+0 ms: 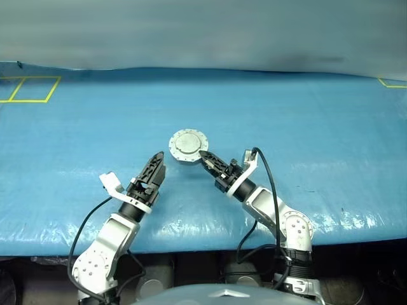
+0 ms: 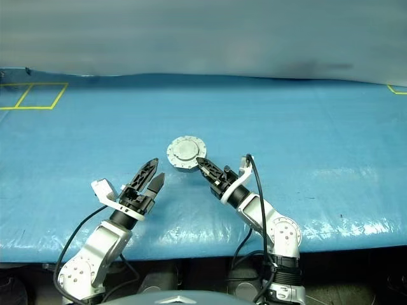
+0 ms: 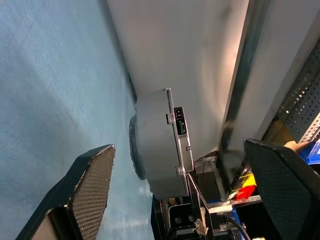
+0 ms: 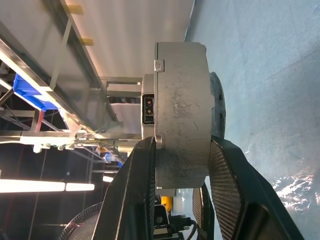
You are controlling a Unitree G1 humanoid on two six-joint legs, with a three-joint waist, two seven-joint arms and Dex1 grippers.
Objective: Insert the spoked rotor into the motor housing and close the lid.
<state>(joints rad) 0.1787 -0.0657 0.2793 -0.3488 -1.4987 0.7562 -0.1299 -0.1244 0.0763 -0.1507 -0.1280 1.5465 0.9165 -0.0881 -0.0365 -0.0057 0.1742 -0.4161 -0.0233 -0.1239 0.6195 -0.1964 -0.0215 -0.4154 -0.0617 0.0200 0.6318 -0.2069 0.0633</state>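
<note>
A table covered with a blue plastic sheet [image 1: 305,127] is seen spread beneath both arms, with yellow tape lines [image 1: 28,89] marked on it well away from the left pincer, on that arm's outer side. The round shallow grey metal motor housing [image 4: 182,115], closed by its round silver-grey lid with a raised central circle [image 1: 188,144], is held at the tip of the right pincer [image 1: 205,157]. That pincer's two black fingers [image 4: 225,185] are pressed against the housing's two flat faces, so the housing is pinched edge-on between them, lifted just above the sheet. A small connector socket [image 4: 148,107] is seen on the housing's rim. The left pincer [image 2: 151,173] is held near the housing, apart from it, with its fingers [image 3: 90,185] spread wide and nothing between them.
</note>
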